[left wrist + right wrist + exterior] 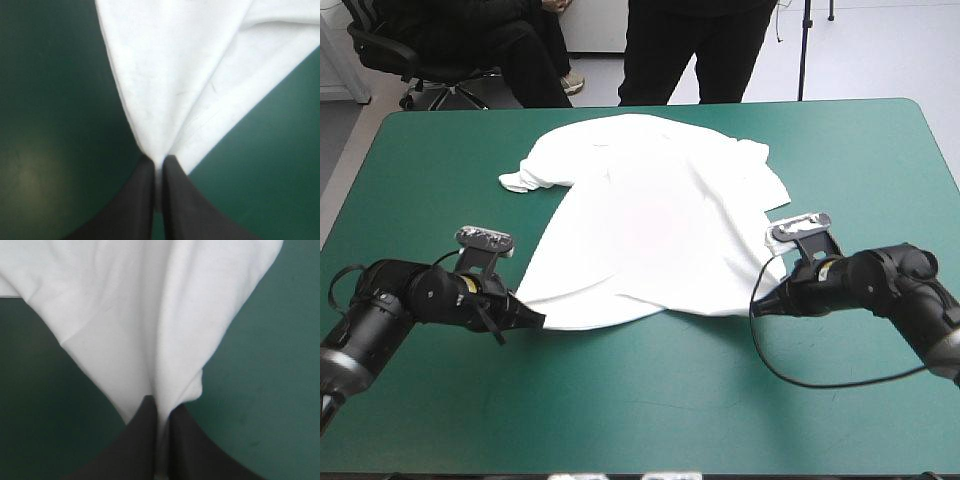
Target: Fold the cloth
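T-shirt (pixel 655 235), white, short-sleeved and of soft fabric, lies spread mostly flat on the middle of the tabletop (pixel 640 410), which wears a teal-green cover. Its neck end points to the far edge and its hem to the near edge. The sleeve on the left (pixel 525 178) is bunched into a crumpled wad, while the sleeve on the right (pixel 760 160) is rumpled and lies close against the body. The hem runs in a shallow curve between the two near corners.

At the near left corner of the hem, the left gripper (pixel 535 320) is raised above the cover. Its black fingers (pixel 142 200) are all but closed, with a thin pinch of white fabric drawn up between their tips. At the near right corner, the right gripper (pixel 763 300) has hold of the fabric the same way. Its black fingers (pixel 140 440) are pressed nearly together on a fold of the T-shirt, which fans out ahead of them. Both arms reach in from the near side, well apart, with the T-shirt between them.
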